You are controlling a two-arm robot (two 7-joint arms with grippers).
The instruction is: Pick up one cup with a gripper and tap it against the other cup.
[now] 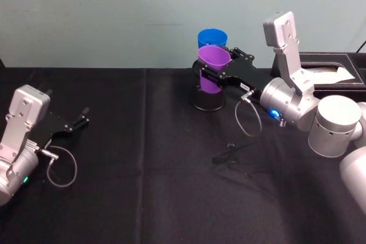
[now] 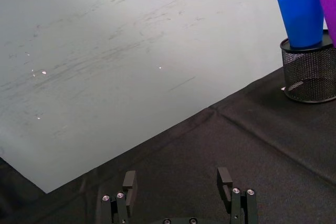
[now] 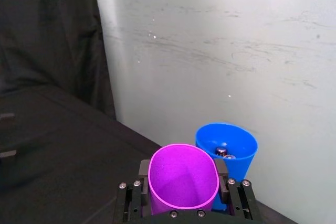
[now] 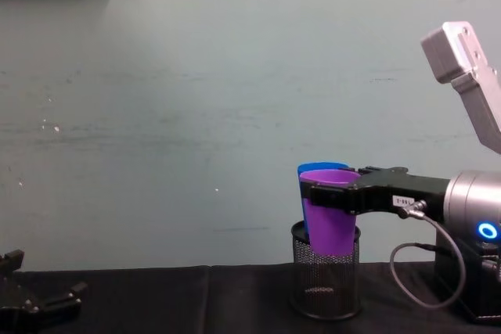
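The fingers (image 3: 144,168) of your right gripper (image 1: 220,66) clamp either side of the purple cup (image 4: 329,224) just under its rim, probably so it stays upright. The cup's base hangs in front of the black mesh holder (image 4: 325,283). The blue cup (image 1: 210,37) stands just behind it, close enough for a short tap. Your left gripper (image 2: 177,176) is parked far left above the table (image 1: 143,170), fingers wide and empty. In all: two cups, one holder, two grippers.
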